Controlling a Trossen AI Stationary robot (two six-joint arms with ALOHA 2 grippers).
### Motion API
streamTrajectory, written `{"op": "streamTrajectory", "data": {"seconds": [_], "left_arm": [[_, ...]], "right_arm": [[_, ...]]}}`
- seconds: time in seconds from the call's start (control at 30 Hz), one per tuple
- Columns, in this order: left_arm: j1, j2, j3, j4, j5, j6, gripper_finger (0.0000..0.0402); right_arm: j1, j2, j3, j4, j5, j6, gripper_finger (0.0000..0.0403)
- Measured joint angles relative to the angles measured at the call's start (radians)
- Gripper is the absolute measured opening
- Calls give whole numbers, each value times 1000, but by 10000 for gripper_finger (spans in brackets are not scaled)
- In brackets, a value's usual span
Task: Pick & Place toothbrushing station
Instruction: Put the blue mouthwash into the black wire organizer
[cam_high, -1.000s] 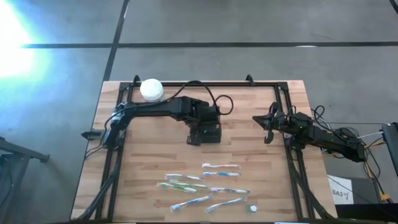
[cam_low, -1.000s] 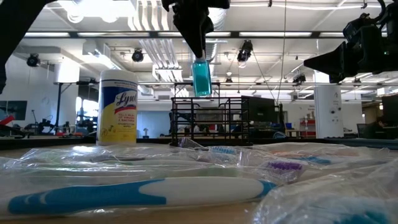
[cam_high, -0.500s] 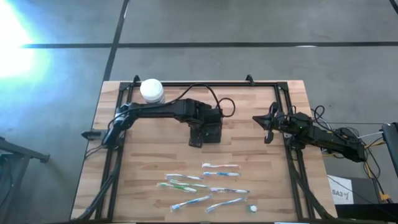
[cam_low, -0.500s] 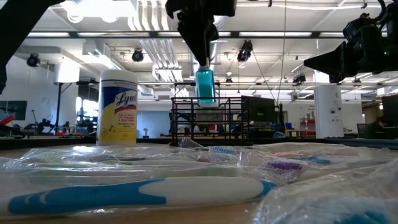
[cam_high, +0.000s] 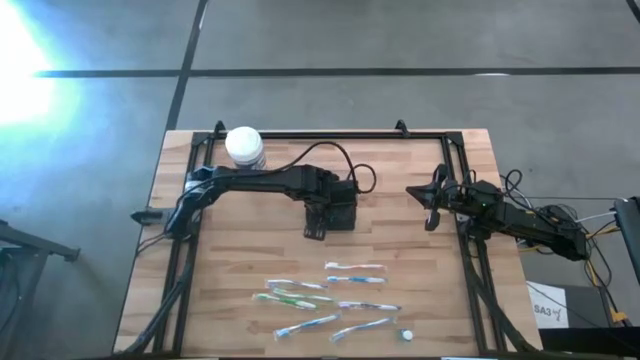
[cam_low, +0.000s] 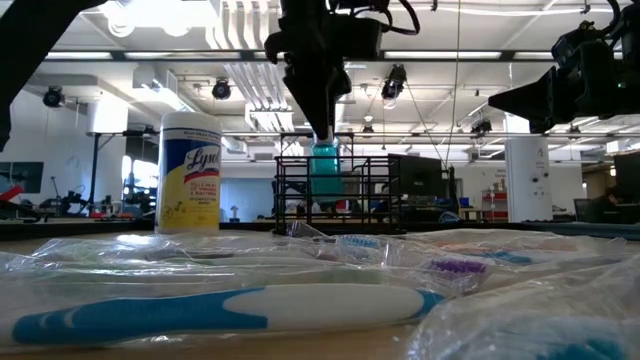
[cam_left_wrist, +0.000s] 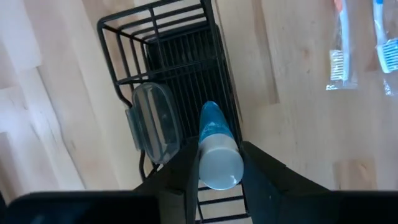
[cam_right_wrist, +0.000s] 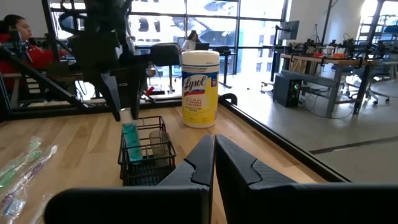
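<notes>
My left gripper (cam_left_wrist: 214, 163) is closed on a small bottle of teal liquid with a pale cap (cam_left_wrist: 215, 149), and it holds this bottle inside the small black rectangular wire-mesh caddy (cam_high: 338, 212). The caddy stands near the middle of the light wooden table (cam_high: 240, 270). In the high view my left arm covers most of the caddy, so there I cannot make out the bottle. In the low view the bottle (cam_low: 324, 168) shows through the wires, with its lower part inside the caddy (cam_low: 332, 192); I cannot tell if it touches the floor of the caddy. A clear round-edged container (cam_left_wrist: 153, 121) is also in the caddy, beside the bottle; its lower part is hidden from my left wrist camera.

My right gripper (cam_high: 432, 203) waits near the right edge of the table, well apart from the caddy, and its fingers (cam_right_wrist: 199, 163) are pressed together with nothing between them.

A white-lidded round jar with a yellow label (cam_high: 245, 146) stands at the far left part of the table. Several toothbrushes in clear plastic wrap (cam_high: 330, 295) lie on the near part of the table, apart from the caddy. In the low view they are very close to the camera and blurred, and they hide the foot of the caddy.
</notes>
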Motion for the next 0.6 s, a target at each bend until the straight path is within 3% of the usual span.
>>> {"op": "streamTrajectory", "data": {"seconds": [0.6], "left_arm": [[13, 4, -76, 86, 15, 3, 96]], "right_arm": [[0, 0, 0, 1, 6, -19, 13]]}}
